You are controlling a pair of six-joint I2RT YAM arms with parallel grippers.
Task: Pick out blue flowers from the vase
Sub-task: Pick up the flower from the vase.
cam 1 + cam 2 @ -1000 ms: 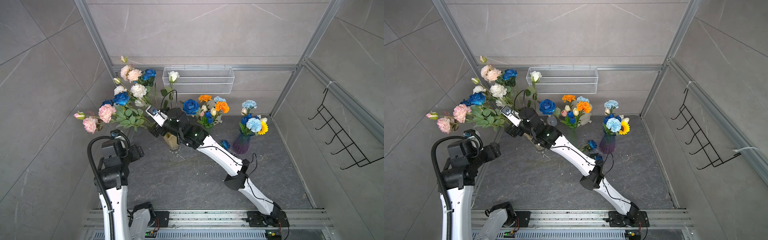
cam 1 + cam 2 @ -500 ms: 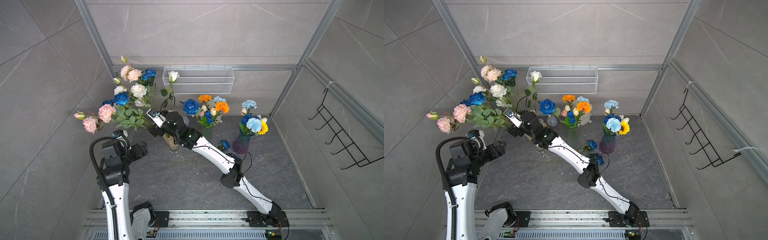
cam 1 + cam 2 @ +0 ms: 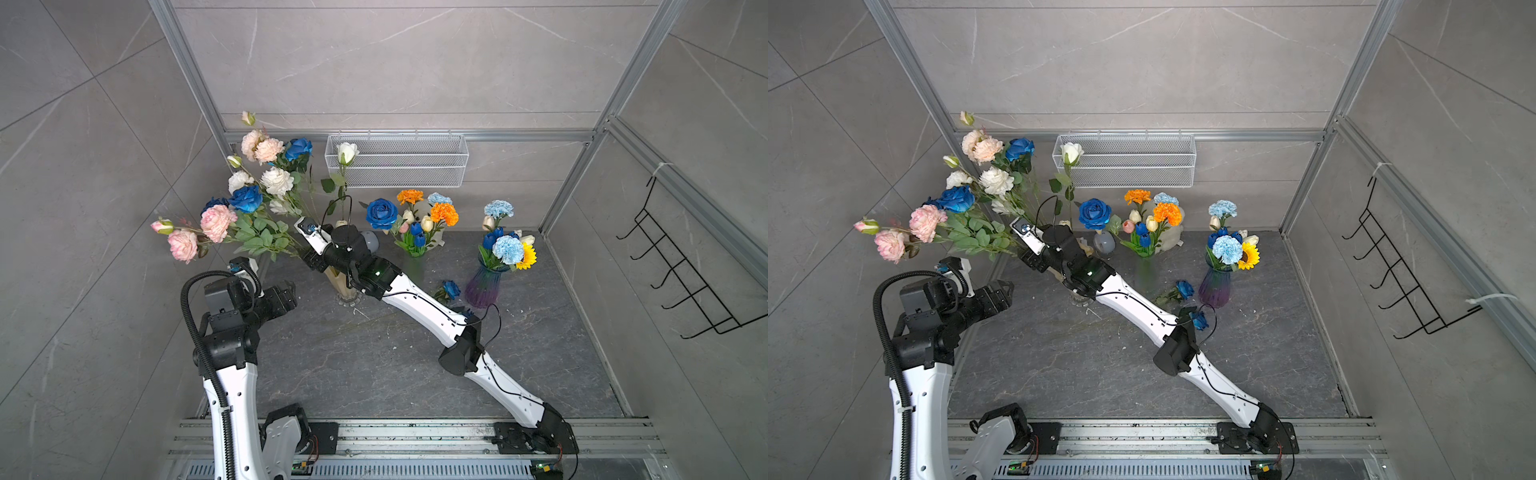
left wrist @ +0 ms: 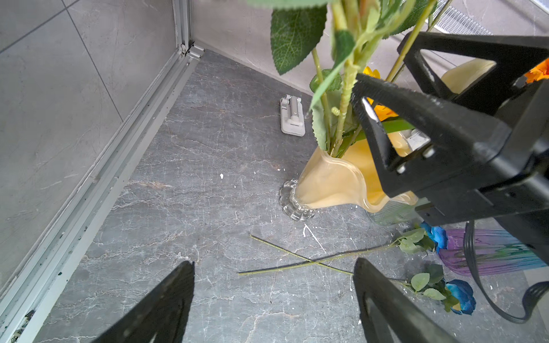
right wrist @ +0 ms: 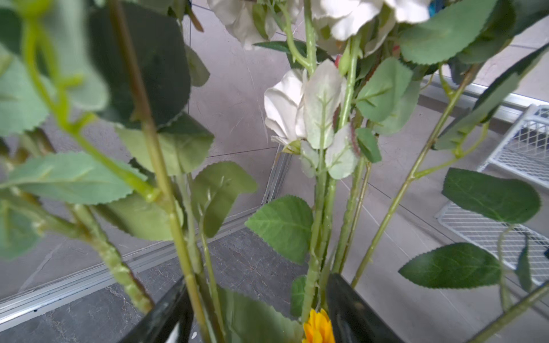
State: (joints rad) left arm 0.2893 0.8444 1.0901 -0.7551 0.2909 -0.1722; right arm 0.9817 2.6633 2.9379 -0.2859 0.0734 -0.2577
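Observation:
An amber vase (image 3: 345, 286) (image 4: 332, 181) holds a tall bunch of pink and white blooms with deep blue roses (image 3: 246, 198) (image 3: 298, 148) among them. My right gripper (image 3: 309, 259) (image 5: 258, 297) reaches into the green stems just above the vase mouth. Its fingers (image 5: 350, 308) stand apart with several stems between them. My left gripper (image 3: 286, 297) (image 4: 273, 267) is open and empty, high over the floor beside the vase. Two blue roses (image 4: 435, 236) (image 4: 462, 295) lie on the floor with their stems crossed.
A purple vase (image 3: 484, 286) holds pale blue carnations and a sunflower. A clear greenish vase (image 3: 432, 237) holds orange carnations and blue tulips. A small grey vase (image 3: 1104, 242) carries one blue rose. A white wire basket (image 3: 399, 160) hangs on the back wall. A grey clip (image 4: 292, 115) lies behind the amber vase.
My left gripper has moved right, closer to the amber vase. My right wrist has edged further into the stems.

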